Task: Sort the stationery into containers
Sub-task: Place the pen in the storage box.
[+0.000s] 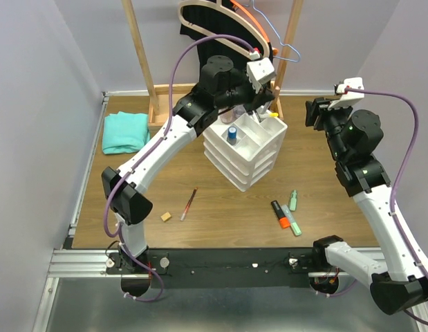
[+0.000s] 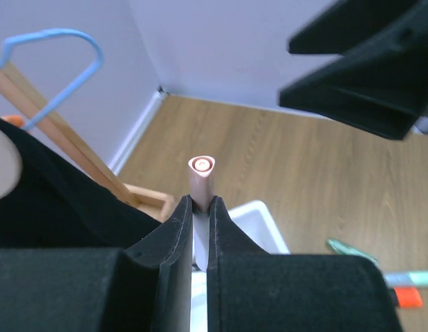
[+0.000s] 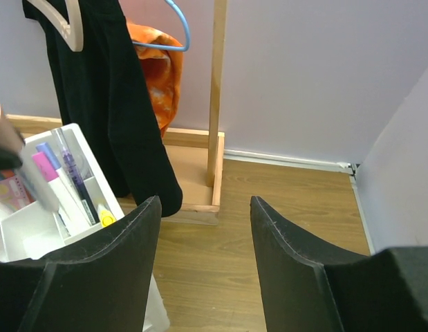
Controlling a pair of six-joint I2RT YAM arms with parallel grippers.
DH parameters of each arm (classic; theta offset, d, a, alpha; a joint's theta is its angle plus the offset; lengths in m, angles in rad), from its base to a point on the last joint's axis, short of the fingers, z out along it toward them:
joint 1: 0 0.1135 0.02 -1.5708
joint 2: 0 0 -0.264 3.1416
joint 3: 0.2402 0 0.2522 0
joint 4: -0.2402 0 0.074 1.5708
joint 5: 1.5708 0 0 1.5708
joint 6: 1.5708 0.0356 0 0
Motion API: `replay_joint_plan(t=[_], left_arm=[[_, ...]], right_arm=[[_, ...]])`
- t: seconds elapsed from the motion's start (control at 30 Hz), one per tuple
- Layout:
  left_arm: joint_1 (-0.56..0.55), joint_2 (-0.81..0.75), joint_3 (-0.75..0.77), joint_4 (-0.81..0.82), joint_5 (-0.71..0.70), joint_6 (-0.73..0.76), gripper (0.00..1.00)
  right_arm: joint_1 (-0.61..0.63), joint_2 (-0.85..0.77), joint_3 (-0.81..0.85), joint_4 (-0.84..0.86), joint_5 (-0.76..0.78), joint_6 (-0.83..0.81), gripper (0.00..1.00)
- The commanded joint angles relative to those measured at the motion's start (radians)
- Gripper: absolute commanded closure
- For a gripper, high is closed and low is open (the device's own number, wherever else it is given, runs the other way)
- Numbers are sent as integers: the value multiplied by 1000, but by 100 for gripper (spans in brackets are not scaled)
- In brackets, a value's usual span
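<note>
The left fingers (image 2: 182, 220) clenched a pink pen (image 2: 201, 176), its end poking past their tips, above the white organiser (image 1: 245, 162) at the far middle of the bench (image 1: 220, 225). The right fingers (image 3: 134, 256) hung released and empty near the organiser's right side. Its top tray held several markers (image 3: 51, 176) and a blue-capped tube (image 1: 231, 133). On the bench in front lay a tan eraser (image 1: 166, 217), a slim pen (image 1: 189, 203), an orange highlighter (image 1: 281, 215) and two green ones (image 1: 293, 200). A teal cloth (image 1: 125, 131) sat at far left.
</note>
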Motion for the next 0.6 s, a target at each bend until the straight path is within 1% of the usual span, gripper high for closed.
replay_joint_plan(t=[0.0,0.1,0.23,0.57], left_arm=[[25,55,32,166,-42,-64,100],[45,93,34,181,-34,-116,100],[68,116,-8,215,-37,-193,100],[98,100,-120,218,-61,-241,100]], right_arm=[[-26,2,-4,-14,-44,27,38],[-39,5,-13,-14,-58,37,38],[-55,14,-18,-12,-73,37,38],[-89,26,-30,-19,-113,55,39]])
